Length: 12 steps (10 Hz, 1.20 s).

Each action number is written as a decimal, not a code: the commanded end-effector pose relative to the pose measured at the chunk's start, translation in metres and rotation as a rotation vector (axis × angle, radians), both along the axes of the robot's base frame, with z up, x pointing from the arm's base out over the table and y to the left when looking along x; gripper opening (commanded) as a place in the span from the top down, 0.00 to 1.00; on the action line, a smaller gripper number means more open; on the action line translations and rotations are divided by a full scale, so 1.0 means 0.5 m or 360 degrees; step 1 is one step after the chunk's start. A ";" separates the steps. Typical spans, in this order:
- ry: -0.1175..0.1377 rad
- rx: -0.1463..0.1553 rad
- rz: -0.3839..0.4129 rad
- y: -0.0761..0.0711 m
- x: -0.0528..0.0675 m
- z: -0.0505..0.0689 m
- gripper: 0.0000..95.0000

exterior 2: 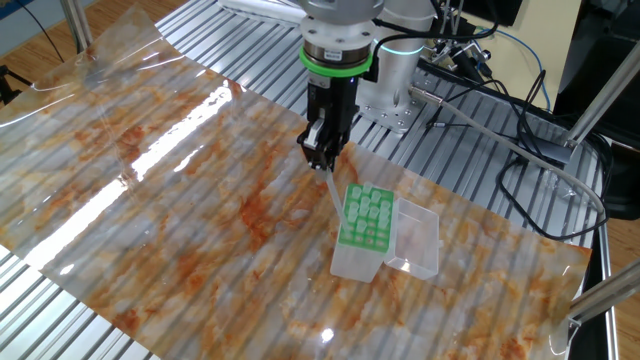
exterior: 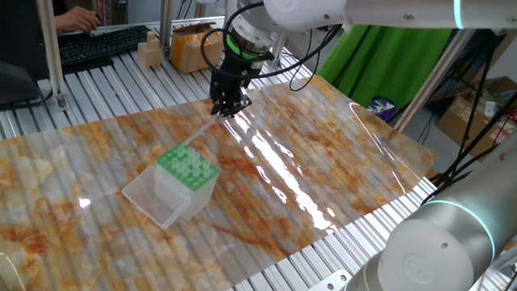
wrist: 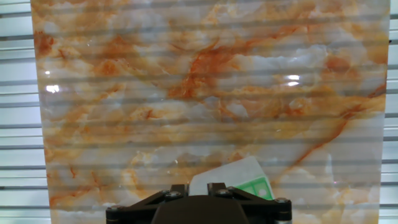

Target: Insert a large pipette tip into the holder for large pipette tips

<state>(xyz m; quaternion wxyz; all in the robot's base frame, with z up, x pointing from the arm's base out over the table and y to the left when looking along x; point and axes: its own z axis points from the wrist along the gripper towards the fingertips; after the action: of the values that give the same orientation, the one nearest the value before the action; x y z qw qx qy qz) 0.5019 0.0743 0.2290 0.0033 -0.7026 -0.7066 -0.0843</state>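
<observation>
Gripper: fingers pinching tip, well above mat. Holder: beside it, lid open.

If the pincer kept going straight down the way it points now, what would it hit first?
Probably the marbled orange-and-white table mat below the pincer; the green-topped clear plastic tip box sits off to the side, though depth is uncertain.

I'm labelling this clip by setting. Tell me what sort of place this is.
Most likely a robotics lab bench: a robot arm works over a slatted metal table with a marble-patterned sheet, a green-topped tip box on it, and a keyboard behind.
</observation>
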 end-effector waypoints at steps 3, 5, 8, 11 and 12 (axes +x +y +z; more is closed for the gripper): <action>0.0007 -0.0029 0.0001 0.003 0.000 0.008 1.00; 0.0008 -0.0061 0.0020 0.005 0.001 0.017 1.00; 0.0004 -0.0105 0.0038 0.010 -0.002 0.021 1.00; -0.0007 -0.0131 0.0031 0.016 -0.007 0.022 1.00; -0.0013 -0.0148 0.0030 0.016 -0.007 0.022 1.00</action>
<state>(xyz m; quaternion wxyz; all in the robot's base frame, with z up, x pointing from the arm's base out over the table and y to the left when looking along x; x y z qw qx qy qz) 0.4978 0.0822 0.2402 -0.0325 -0.6948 -0.7165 -0.0537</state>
